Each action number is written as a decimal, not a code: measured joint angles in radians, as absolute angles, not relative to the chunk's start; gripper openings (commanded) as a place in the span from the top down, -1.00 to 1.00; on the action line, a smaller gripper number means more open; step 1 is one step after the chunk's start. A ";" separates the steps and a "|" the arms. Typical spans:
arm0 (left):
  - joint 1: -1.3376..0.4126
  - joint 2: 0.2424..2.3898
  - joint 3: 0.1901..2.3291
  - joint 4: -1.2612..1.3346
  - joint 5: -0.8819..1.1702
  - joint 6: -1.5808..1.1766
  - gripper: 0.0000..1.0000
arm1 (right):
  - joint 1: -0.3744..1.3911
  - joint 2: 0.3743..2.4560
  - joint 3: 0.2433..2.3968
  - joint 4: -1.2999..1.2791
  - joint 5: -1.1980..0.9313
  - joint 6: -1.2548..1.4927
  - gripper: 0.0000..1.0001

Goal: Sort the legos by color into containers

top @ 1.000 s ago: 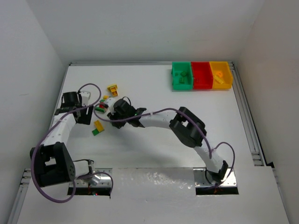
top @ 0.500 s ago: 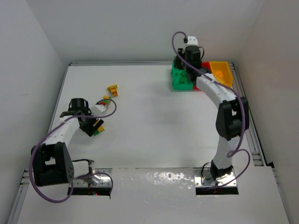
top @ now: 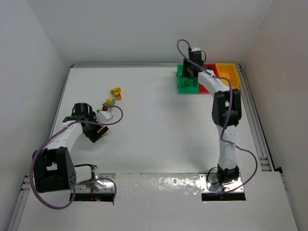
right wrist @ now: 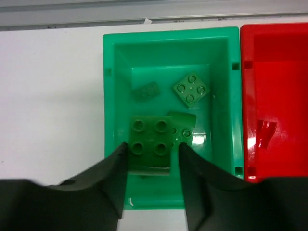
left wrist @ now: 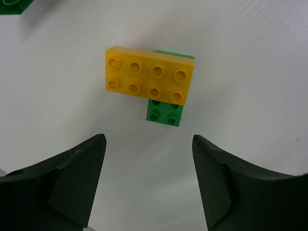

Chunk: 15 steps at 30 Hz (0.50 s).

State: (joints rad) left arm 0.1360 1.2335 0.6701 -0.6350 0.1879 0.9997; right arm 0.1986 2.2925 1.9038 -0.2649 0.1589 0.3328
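few sorted: green bin [right wrist: 115, 86], far-right corner
right gripper [right wrist: 150, 161]: letting go of green 2x2 brick [right wrist: 150, 142] over it
left gripper [left wrist: 149, 178]: spread empty over yellow 2x4 brick [left wrist: 149, 77]
unsorted: left-edge pile [top: 107, 103]

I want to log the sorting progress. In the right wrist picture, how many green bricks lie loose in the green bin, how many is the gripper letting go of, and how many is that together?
Loose green bricks in the green bin: 3 (square one, dark one, half-hidden one)
Green brick being let go by the right gripper: 1
Total: 4
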 measured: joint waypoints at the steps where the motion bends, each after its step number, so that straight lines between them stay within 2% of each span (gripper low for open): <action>1: 0.135 1.233 0.670 -0.635 0.189 1.002 -0.38 | 0.198 2.292 1.906 -0.266 0.158 0.327 -0.06; 2: 0.134 1.233 0.670 -0.635 0.192 1.005 -0.37 | 0.198 2.292 1.910 -0.266 0.156 0.321 -0.26; 6: 0.132 1.233 0.670 -0.640 0.202 1.026 -0.37 | 0.198 2.289 1.916 -0.258 0.153 0.294 -0.39; 15: 0.132 1.345 0.670 -0.640 0.203 1.048 -0.29 | 0.198 2.213 1.887 -0.236 0.151 0.250 -0.45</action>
State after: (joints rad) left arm 0.1318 1.3453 0.6697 -0.6399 0.2031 1.0477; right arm 0.1978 2.2127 1.8874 -0.2356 0.1513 0.2504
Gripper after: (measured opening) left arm 0.656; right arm 0.722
